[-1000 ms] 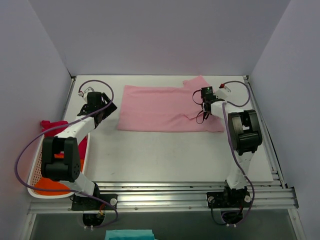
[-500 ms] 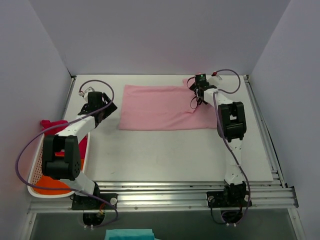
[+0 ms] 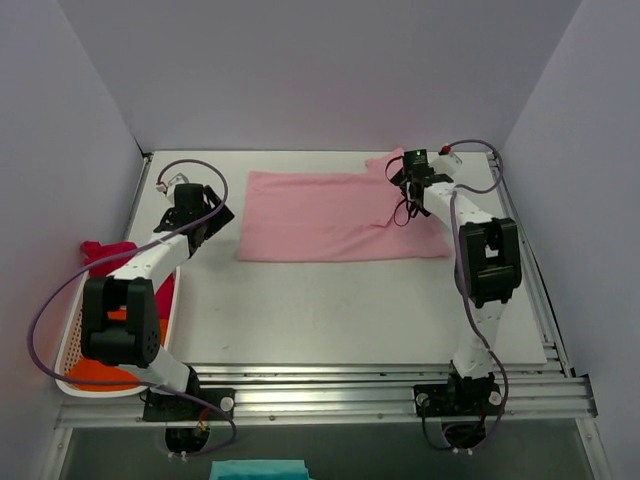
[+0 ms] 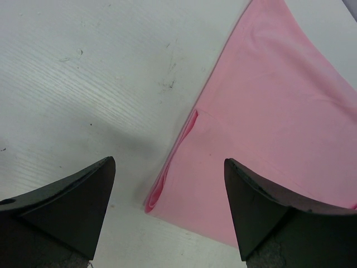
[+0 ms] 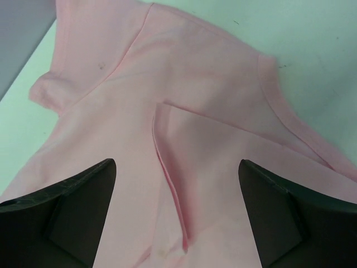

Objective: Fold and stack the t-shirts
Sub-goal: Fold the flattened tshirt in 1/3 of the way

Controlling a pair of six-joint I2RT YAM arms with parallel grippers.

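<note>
A light pink t-shirt [image 3: 325,215] lies on the table, folded into a long band, with a sleeve poking out at its far right. My right gripper [image 3: 403,185] hovers open over that sleeve end; in the right wrist view its jaws [image 5: 175,215] straddle a folded cloth edge [image 5: 167,173] and hold nothing. My left gripper [image 3: 222,214] stands open at the shirt's left end, and in the left wrist view its jaws [image 4: 167,215] frame the folded near-left corner [image 4: 155,202]. A magenta-red t-shirt [image 3: 105,252] and an orange t-shirt [image 3: 95,372] lie in the basket.
A white-rimmed basket [image 3: 62,350] sits at the table's left edge beside the left arm. Grey walls close in the back and both sides. A metal rail [image 3: 330,385] runs along the near edge, with a teal cloth [image 3: 258,468] below it.
My right gripper has opened and let go of the pink shirt, moving toward the back of the table over the sleeve. The left arm has not moved.
</note>
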